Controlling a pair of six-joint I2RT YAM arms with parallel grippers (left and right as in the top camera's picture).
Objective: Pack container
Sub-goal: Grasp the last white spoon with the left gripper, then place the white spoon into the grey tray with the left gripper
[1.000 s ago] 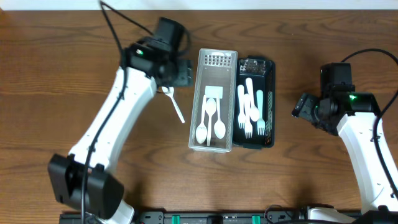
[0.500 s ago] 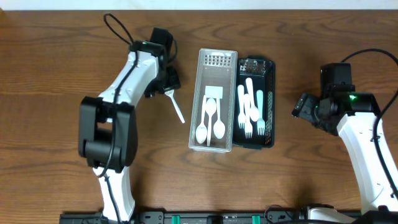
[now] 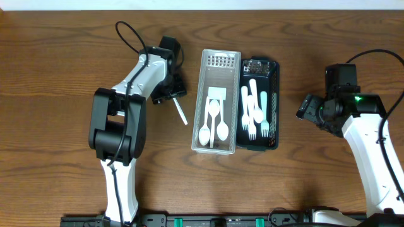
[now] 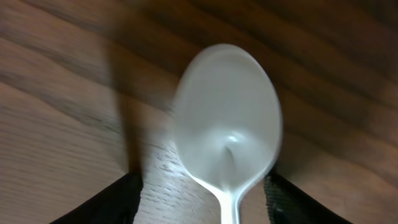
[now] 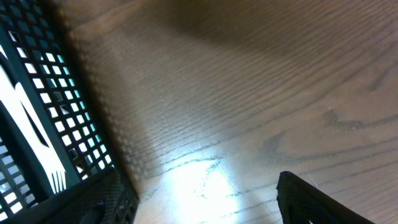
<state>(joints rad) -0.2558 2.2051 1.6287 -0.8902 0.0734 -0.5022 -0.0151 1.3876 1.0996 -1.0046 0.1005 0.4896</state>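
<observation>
Having dropped onto the loose spoon (image 4: 227,124), the left gripper (image 4: 203,194) straddled its neck, jaws apart, poised for grasping.

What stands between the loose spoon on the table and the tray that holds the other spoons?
Nothing visible. The spoon lies left of the light tray, with only bare table between them. The left gripper is open over its bowl end.

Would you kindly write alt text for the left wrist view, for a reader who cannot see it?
A white plastic spoon lies on the brown wooden table, its slightly blurred bowl filling the middle of the frame. Its handle runs off the bottom edge between two dark jaws, which stand apart at the lower corners.
</observation>
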